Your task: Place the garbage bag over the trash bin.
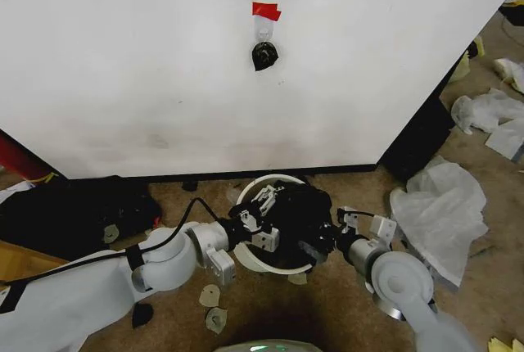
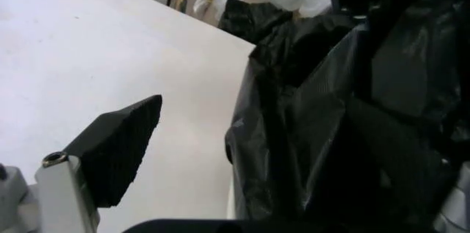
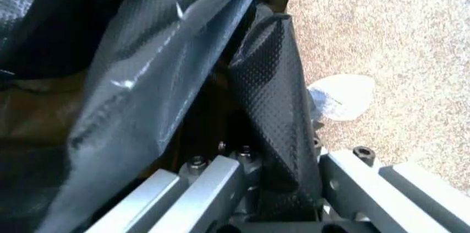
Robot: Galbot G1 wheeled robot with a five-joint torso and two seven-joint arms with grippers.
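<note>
Looking down from the head view, the round cream plastic trash bin [image 1: 282, 264] with its rolled rim stands on the tan carpet floor [image 1: 327, 311] just before the white wall panel [image 1: 164, 65], and the crumpled black plastic garbage bag [image 1: 301, 214] sits bunched over the bin's mouth, between the two arms; the left gripper [image 1: 260, 223] reaches in from the bin's left rim and the right gripper [image 1: 345, 229] from its right rim, the left one higher than the right, so the bag lies inward from each pair of jaws and the uncovered near rim lies below them. Loose white plastic sheets [image 1: 442, 205] lie well apart on the right, and small pale scraps [image 1: 214, 307] dot the floor near the left arm; nothing stands between jaws and rim. From the left wrist view, one ribbed black finger pad [image 2: 121, 150] stands clear of the black film [image 2: 345, 123] with a gap between, so the left jaws look open. From the right wrist view, a textured black finger [image 3: 278, 117] presses against a fold of the bag [image 3: 140, 95], and the right jaws appear closed on it.
</note>
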